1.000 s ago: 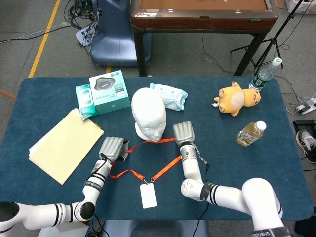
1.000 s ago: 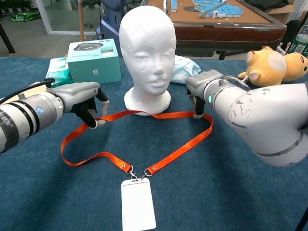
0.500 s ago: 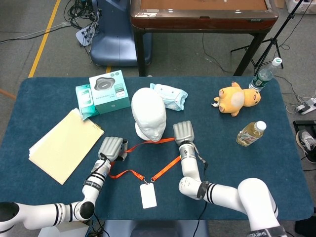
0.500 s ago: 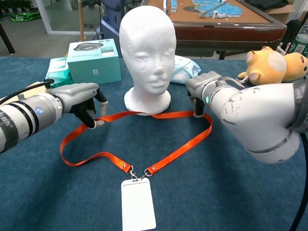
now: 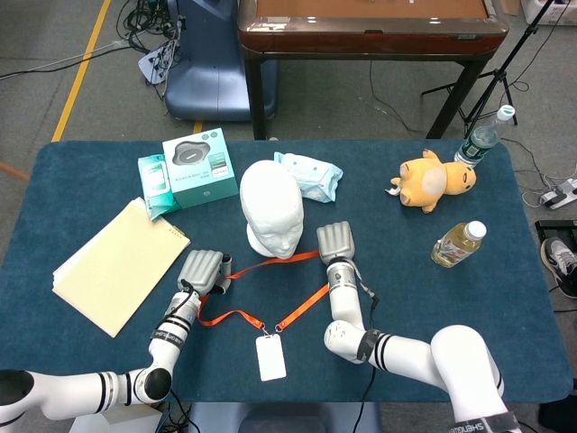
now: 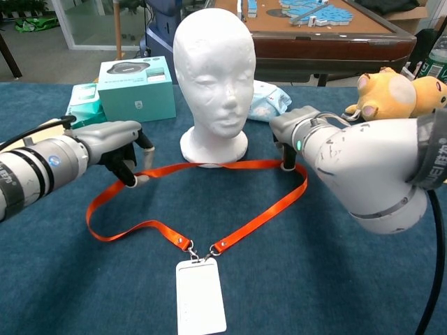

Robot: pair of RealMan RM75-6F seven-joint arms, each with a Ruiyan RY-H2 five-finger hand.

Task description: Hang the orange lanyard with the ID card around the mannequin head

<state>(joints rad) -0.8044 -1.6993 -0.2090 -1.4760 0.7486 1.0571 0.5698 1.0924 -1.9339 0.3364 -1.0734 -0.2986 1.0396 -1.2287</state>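
White ID card (image 6: 200,296) lies flat at the bottom centre of the chest view, clipped to the orange lanyard (image 6: 262,210) looping up the blue table (image 6: 335,279). Left hand (image 6: 115,143) pinches the strap at mid-left; right hand (image 6: 297,136) pinches it at mid-right. Beyond, upright at upper centre, stands the mannequin head (image 6: 213,77), the strap's far run touching its base.

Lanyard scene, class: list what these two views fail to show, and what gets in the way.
- Right hand: its grip on the lanyard is hidden by the hand's back in the head view.
- ID card: blank in both views; any print is too small or face-down.
- Green box: label too small to read.
- Bottle: cut off by the right edge of the chest view.
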